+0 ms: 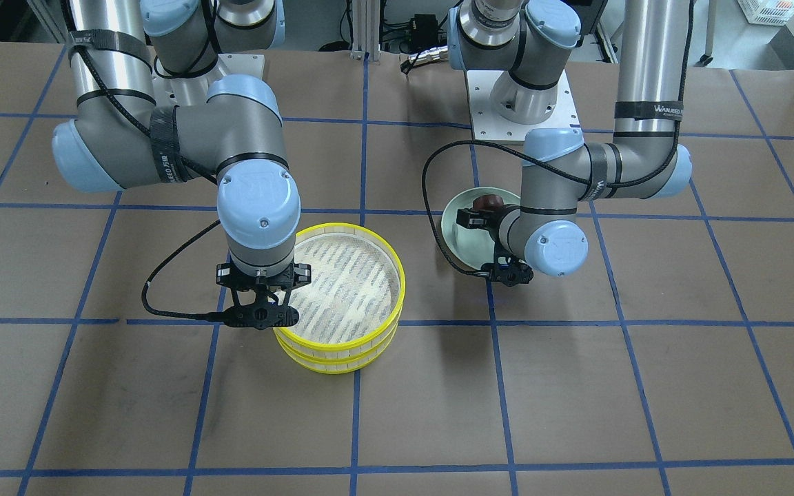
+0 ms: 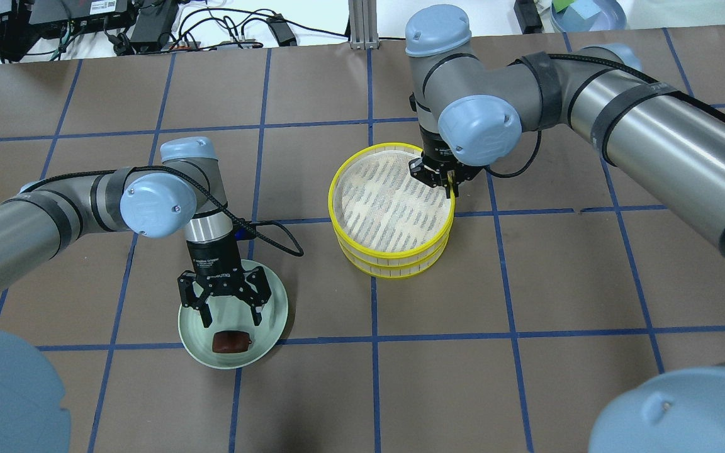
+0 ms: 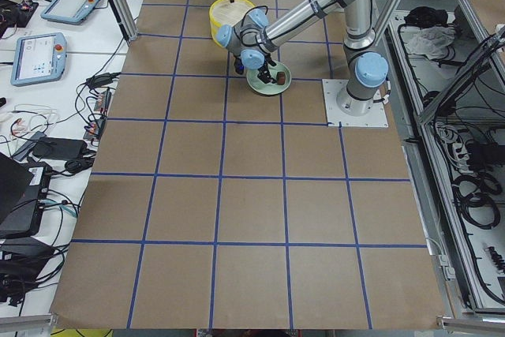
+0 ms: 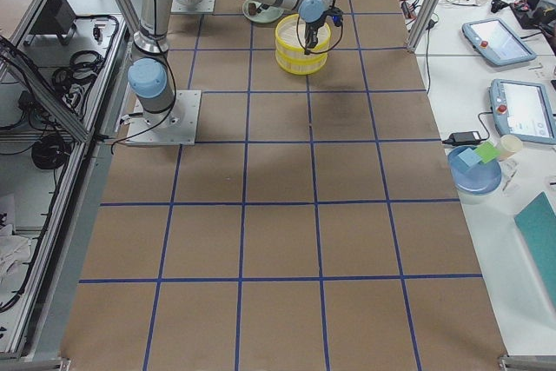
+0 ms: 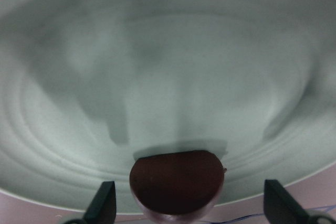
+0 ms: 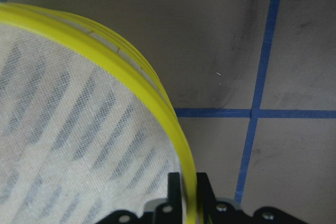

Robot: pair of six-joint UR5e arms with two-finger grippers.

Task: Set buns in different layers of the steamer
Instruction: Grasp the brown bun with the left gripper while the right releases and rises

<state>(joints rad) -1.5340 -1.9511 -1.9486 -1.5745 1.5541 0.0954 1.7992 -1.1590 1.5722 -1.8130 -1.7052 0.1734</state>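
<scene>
place: robotics lab | evidence: teach pendants [image 4: 524, 110], cable bundles [image 4: 45, 149], aluminium framing [image 4: 432, 2], tape-gridded table [image 4: 278, 241]

We see the steamer layers [image 2: 387, 214] from behind, from across, and from either side, all looking down. Our wrist cameras sit close.

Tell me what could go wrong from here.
1. The right gripper pinches the top tray at one spot on its rim. Lifted that way, the tray may tilt, slip, or drag the lower tray along.
2. The brown bun lies near the edge of the plate, under the left gripper and its open jaws. A low approach might strike the sloped wall or shove the plate.
</scene>
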